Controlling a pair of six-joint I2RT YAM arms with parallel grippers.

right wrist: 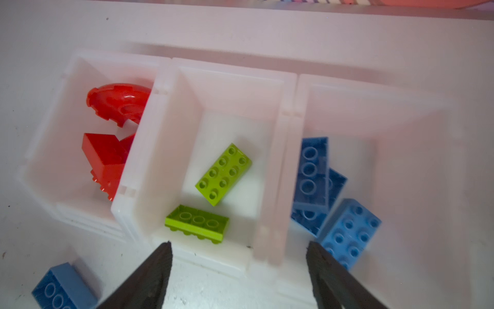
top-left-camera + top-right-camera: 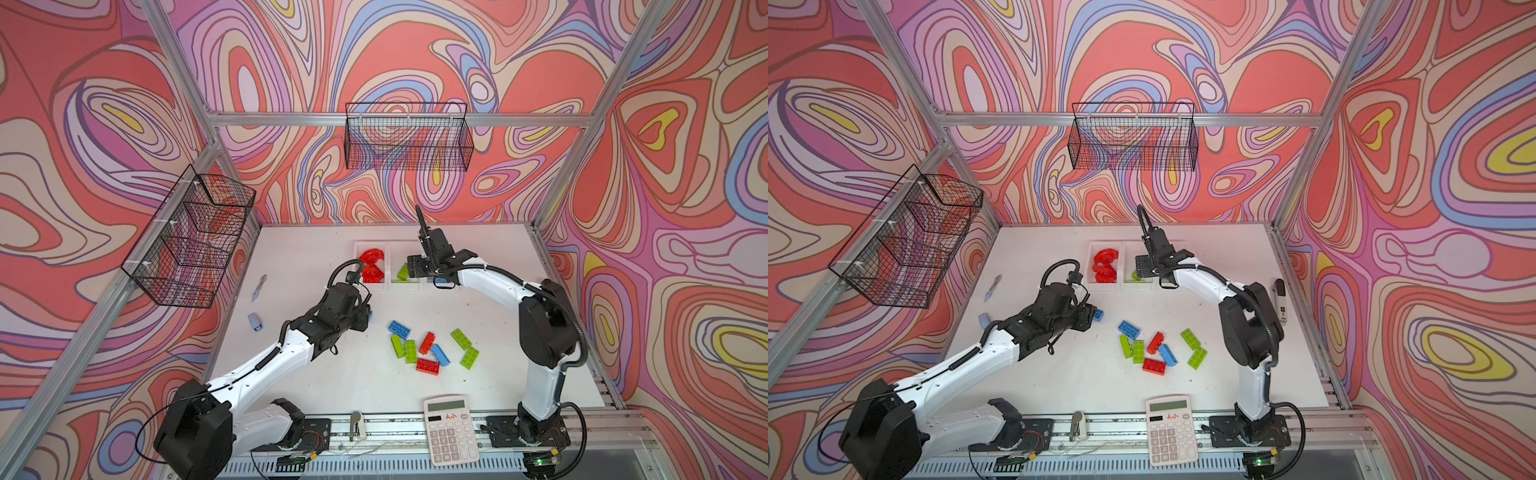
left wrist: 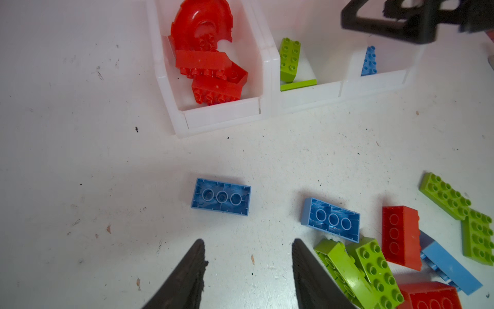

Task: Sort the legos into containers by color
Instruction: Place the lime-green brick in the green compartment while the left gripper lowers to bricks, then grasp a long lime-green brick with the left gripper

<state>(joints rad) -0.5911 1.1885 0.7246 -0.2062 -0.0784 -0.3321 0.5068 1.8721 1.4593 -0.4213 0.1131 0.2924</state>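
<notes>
— Clearances first. What room is there?

— The containers [image 3: 222, 115] stand as a joined row toward the far side of the table [image 2: 374, 382], set back from its far edge. Bare surface runs to the left of them in both top views, and between their near wall and the loose legos [image 2: 427, 343]. These are clustered right of centre, clear of every table edge. A lone blue brick [image 3: 220, 196] lies apart from the cluster, underside up.

— The hands?

— The left gripper [image 3: 248, 247] hangs low over bare table, fingers parted with nothing between them. The lone blue brick sits just ahead of the tips, untouched. The right gripper [image 1: 240, 248] hovers above the near rim of the middle and right-hand bins, fingers spread wide and empty.

— Count, sorted.

— Left to right in both top views:
- Left bin: one red arch [image 3: 201, 24] and at least three red bricks [image 3: 219, 88].
- Middle bin: two green bricks [image 1: 224, 174].
- Right bin: at least three blue bricks [image 1: 350, 232], piled so that the count is uncertain.

— Count, loose.

— Nine on the table: four green, three blue including the lone one, two red. Several in the cluster touch or overlap.
</notes>
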